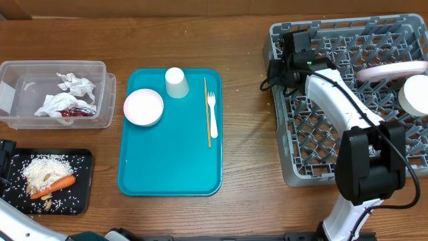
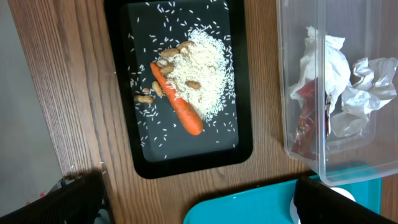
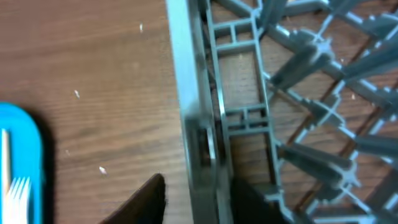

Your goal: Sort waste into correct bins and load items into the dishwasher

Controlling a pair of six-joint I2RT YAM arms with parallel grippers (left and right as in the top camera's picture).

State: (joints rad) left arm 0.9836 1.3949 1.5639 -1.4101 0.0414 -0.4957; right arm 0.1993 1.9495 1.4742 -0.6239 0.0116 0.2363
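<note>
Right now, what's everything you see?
clear tub: 1, clear, back-left
napkins: 2, white, clear tub
wrapper: 1, red, clear tub
black tray: 1, black, front-left
rice: pile, pale, black tray
carrot: 1, orange, black tray
teal tray: 1, teal, middle
small bowl: 1, pink, teal tray
cup: 1, white, teal tray
stick: 1, wooden, teal tray
fork: 1, white, teal tray
dish rack: 1, grey, right
large plate: 1, pink, dish rack
bowl: 1, white, dish rack
left gripper: 1, black, front-left
right gripper: 1, black, rack's edge
</note>
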